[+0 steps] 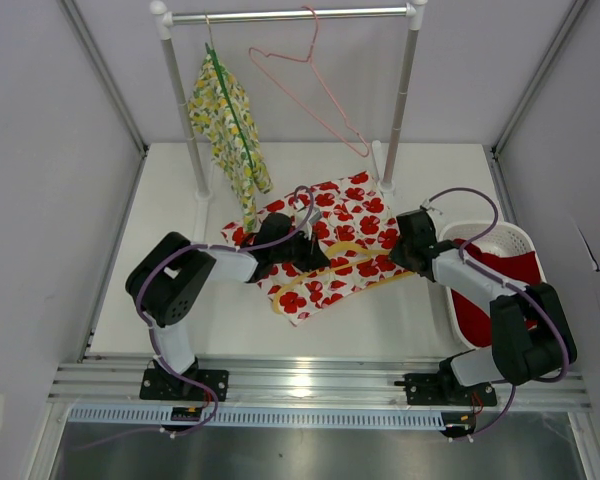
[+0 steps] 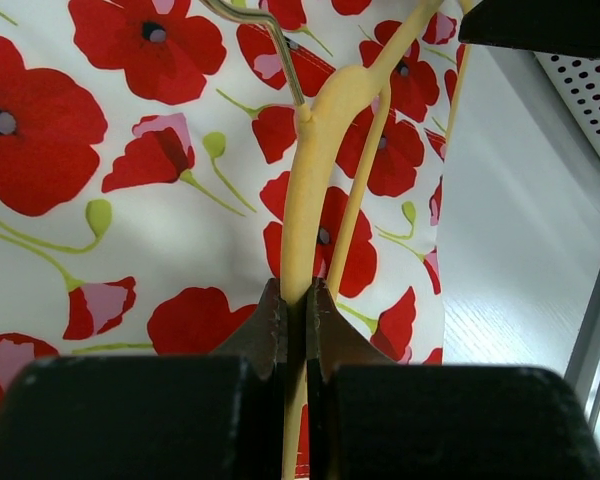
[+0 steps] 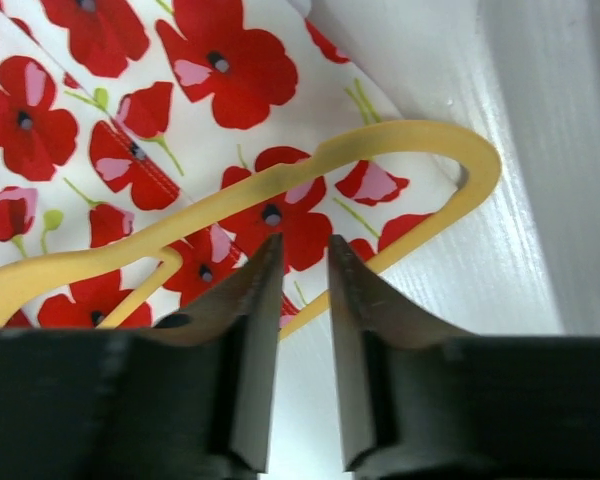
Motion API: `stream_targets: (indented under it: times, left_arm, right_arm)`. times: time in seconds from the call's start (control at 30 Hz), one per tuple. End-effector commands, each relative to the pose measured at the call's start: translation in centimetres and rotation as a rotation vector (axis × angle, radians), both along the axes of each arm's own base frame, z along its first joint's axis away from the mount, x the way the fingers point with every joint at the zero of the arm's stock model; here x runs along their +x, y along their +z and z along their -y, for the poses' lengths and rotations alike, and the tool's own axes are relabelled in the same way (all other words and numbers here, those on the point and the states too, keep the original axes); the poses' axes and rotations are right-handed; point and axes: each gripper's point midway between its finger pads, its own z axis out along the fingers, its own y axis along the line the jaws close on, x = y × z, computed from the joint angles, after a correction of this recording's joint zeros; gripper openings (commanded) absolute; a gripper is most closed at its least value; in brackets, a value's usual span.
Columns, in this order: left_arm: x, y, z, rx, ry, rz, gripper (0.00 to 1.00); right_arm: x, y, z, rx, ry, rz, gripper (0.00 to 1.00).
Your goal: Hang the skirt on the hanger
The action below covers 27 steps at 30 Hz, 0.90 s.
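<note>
The skirt (image 1: 330, 235), white with red poppies, lies flat on the table under the rack. A yellow hanger (image 1: 380, 282) with a metal hook (image 2: 270, 40) lies on it. My left gripper (image 1: 302, 252) is shut on the hanger's upper arm (image 2: 315, 170), close to the hook, over the skirt (image 2: 180, 230). My right gripper (image 1: 395, 255) is open over the skirt's right edge. In the right wrist view the gripper (image 3: 305, 250) hovers just above the hanger's curved end (image 3: 420, 140) and the skirt (image 3: 100, 100), holding nothing.
A clothes rack (image 1: 290, 15) stands at the back with a pink wire hanger (image 1: 320, 90) and a yellow floral garment (image 1: 225, 120) on a green hanger. A white basket (image 1: 505, 238) with red cloth sits at the right. The rack's right post (image 1: 400, 110) stands behind the skirt.
</note>
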Motion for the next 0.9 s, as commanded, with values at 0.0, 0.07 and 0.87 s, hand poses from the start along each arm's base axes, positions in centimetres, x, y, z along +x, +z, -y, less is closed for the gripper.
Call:
stream_targets:
  times: [0.0, 0.07, 0.87]
  left_arm:
    - [0.2, -3.1, -1.7, 0.139, 0.065, -0.032, 0.00]
    - [0.4, -3.5, -1.6, 0.154, 0.085, -0.043, 0.00]
    - [1.0, -5.3, -2.4, 0.244, 0.129, -0.093, 0.00]
  right_arm:
    - [0.8, -0.1, -0.7, 0.023, 0.023, 0.037, 0.37]
    - [1.1, -0.4, -0.8, 0.026, 0.024, 0.042, 0.36]
    - [0.2, -4.8, -0.6, -0.015, 0.035, -0.081, 0.57]
